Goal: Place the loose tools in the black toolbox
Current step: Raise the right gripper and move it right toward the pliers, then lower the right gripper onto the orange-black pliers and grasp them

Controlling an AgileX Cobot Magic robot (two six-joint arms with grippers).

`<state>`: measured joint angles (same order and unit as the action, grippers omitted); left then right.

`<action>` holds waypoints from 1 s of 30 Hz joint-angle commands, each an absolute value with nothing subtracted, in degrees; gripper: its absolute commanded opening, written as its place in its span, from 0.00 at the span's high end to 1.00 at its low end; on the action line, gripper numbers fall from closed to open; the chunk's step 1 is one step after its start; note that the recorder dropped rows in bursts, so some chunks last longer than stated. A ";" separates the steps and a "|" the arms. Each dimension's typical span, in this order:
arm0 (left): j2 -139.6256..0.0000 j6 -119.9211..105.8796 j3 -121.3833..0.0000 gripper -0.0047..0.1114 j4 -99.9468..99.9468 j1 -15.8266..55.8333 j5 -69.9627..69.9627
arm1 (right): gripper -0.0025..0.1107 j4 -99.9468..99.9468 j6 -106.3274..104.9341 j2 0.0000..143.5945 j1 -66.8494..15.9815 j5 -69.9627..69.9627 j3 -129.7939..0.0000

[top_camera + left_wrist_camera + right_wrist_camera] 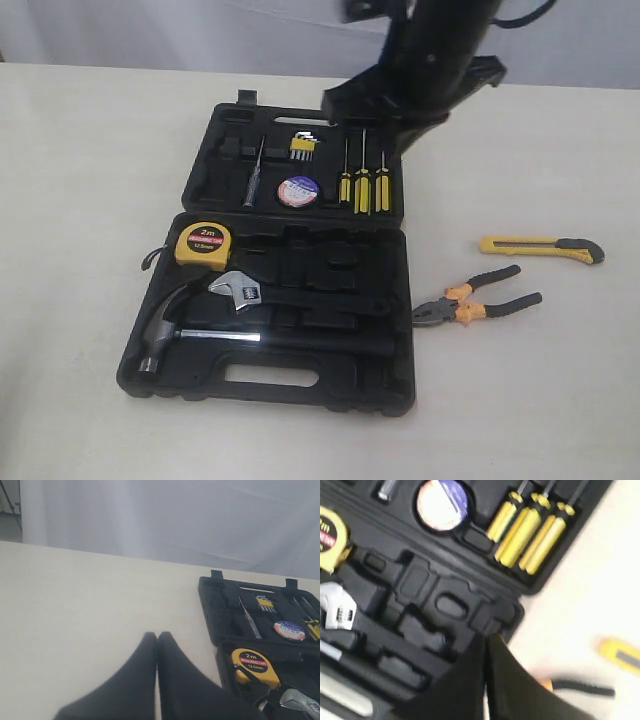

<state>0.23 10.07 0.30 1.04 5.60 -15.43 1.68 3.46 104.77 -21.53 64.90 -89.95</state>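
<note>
The black toolbox (330, 385) lies open on the table. The yellow 2m tape measure (203, 245) sits in its lower half, and the black tape roll (298, 191) with a blue-white label sits in the lid. On the table to the right of the box lie the yellow-black utility knife (541, 248) and the orange-and-black pliers (478, 299). My right gripper (486, 639) is shut and empty, hovering over the box's right edge, with the knife (620, 655) beyond it. My left gripper (157, 636) is shut and empty over bare table left of the box (215, 610).
A steel hammer (170, 335) and wrench (238, 290) rest in the box's lower half. Three yellow-black screwdrivers (362, 188), a thin probe (254, 175) and hex keys (303, 146) fill the lid. The right arm (425, 60) looms above the lid's far right corner.
</note>
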 commanded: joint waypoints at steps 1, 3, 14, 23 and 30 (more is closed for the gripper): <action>0.00 10.05 0.00 0.96 1.08 5.93 -15.48 | 0.98 1.03 3.21 94.20 -16.11 61.29 -77.43; 0.00 10.05 0.00 0.96 1.08 5.93 -15.48 | 0.98 1.03 3.21 90.07 -12.49 58.86 -71.03; 0.00 10.05 0.00 0.96 1.08 5.93 -15.48 | 0.98 2.12 1.44 84.86 2.57 46.31 -51.73; 0.00 10.05 0.00 0.96 1.08 5.93 -15.48 | 0.98 3.14 -0.95 84.86 2.44 48.75 -51.70; 0.00 10.05 0.00 0.96 1.08 5.93 -15.48 | 0.98 5.28 -11.83 84.86 -0.16 51.41 -51.81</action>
